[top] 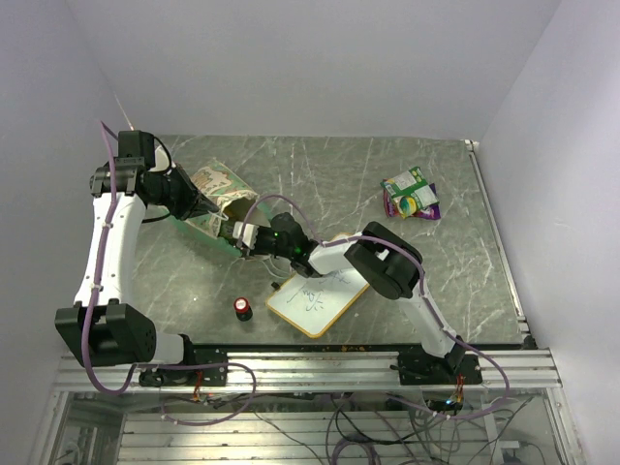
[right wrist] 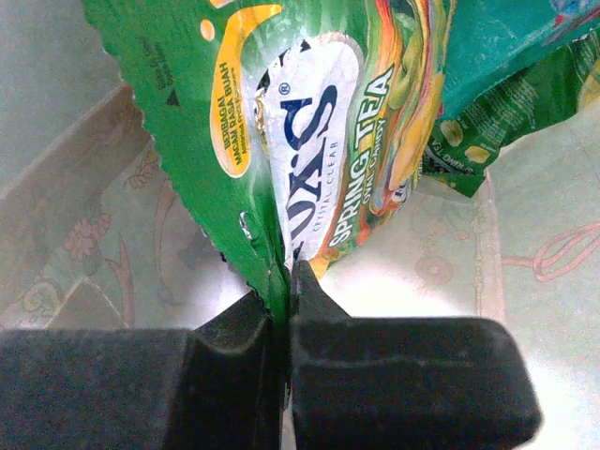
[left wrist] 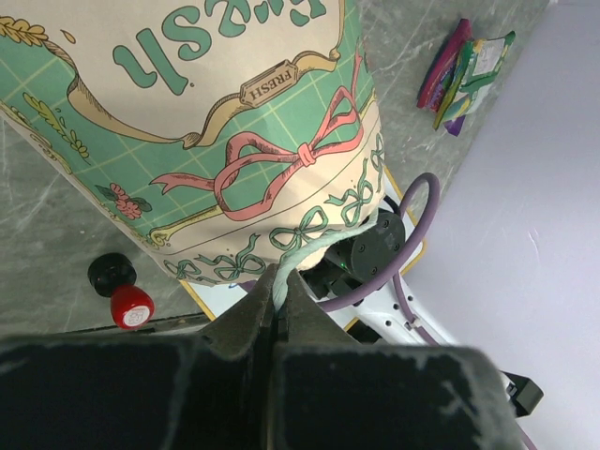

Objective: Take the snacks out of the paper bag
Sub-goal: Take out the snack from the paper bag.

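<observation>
- Now, the paper bag [top: 215,184] lies on its side on the bench [top: 329,170], its mouth turned toward the right arm, and both arms are working on it.
- The left pincer [left wrist: 278,292] is clamped fully shut on the bag's pale string handle [left wrist: 305,246], right at the rim of the mouth. That looks like an anchor, so the light bag does not slide along.
- Inside the bag, the right pincer [right wrist: 286,277] is closed tight on the lower, zigzag-cut edge of a green packet [right wrist: 281,122] with tea lettering. The jaws meet on the thin seal with hardly a gap.
- A second packet [right wrist: 506,84], also green, lies deeper in the bag behind the held one, over the cream lining.
- Well apart from the bag, across the bench, rests a small pile of packets [top: 411,194], green-and-white over purple.
- The held packet looks light, flat and glossy, so probably slippery. The crimped seal is likely its stiffest spot and the best place to grip. A hold on the puffed middle could slip off or crush what is inside.
- The bag is thin paper, soft and easy to crease or drag. The string is a fair hold, though a hard pull might tear it at the rim.
- The next move is probably a slow, straight draw out through the mouth, away from the bag.
- A whiteboard [top: 320,302] and a red-capped cylinder [top: 242,308] sit near the bag on the side of the arm bases, outside the task.
</observation>
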Robot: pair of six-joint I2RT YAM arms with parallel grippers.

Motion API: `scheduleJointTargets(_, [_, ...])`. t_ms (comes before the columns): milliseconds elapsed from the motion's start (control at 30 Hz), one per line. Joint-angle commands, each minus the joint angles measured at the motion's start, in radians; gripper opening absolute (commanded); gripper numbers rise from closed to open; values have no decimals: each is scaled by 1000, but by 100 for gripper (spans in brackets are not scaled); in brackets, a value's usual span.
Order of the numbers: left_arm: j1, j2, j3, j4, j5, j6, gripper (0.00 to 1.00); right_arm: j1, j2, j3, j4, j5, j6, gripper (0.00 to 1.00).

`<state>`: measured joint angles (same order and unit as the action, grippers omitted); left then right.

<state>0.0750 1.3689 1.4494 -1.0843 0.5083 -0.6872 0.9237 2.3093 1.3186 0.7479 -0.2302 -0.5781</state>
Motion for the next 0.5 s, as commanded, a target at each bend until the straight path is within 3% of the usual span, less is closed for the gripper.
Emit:
scheduleJointTargets(0, [-3, -19, -13, 15, -13, 11, 7, -5, -48, 24, -1, 22, 34, 0])
scheduleJointTargets(300, [-3, -50, -50, 128, 23, -51, 7, -5, -239, -162, 23, 17, 177, 0])
scheduleJointTargets(467, [-2, -60, -84, 201, 34, -103, 7, 4, -407, -223, -138, -53, 189, 0])
